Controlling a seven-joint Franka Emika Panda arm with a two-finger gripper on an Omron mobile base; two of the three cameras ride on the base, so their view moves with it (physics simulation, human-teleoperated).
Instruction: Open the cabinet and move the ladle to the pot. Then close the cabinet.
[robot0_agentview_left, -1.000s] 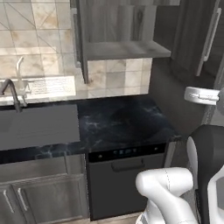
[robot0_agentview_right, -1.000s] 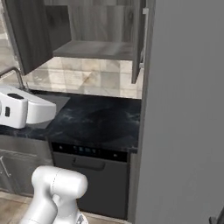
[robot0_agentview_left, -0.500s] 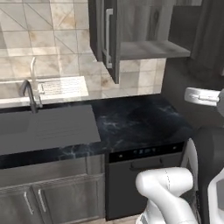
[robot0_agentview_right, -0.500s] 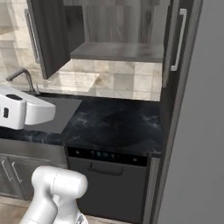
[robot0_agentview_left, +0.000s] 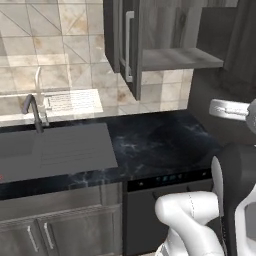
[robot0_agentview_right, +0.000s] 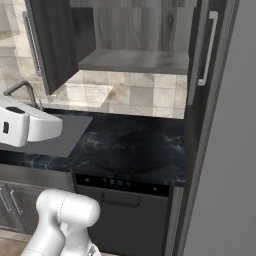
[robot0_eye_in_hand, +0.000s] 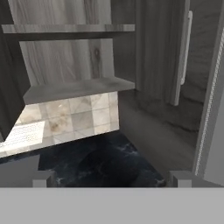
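While both doors of the cabinet (robot0_agentview_right: 135, 60) at the top of the right base view stand swung open, its upper part is cut off by the frame edge, and the shelf (robot0_eye_in_hand: 76, 89) seen in the hand view lies bare. Set wide apart, the fingers (robot0_eye_in_hand: 112, 178) show as two stubs at the bottom of the hand view, holding nothing, above the dark marbled worktop (robot0_agentview_left: 155, 145). A sink (robot0_agentview_left: 50, 150) lies at centre left of the left base view, its left part cut off.
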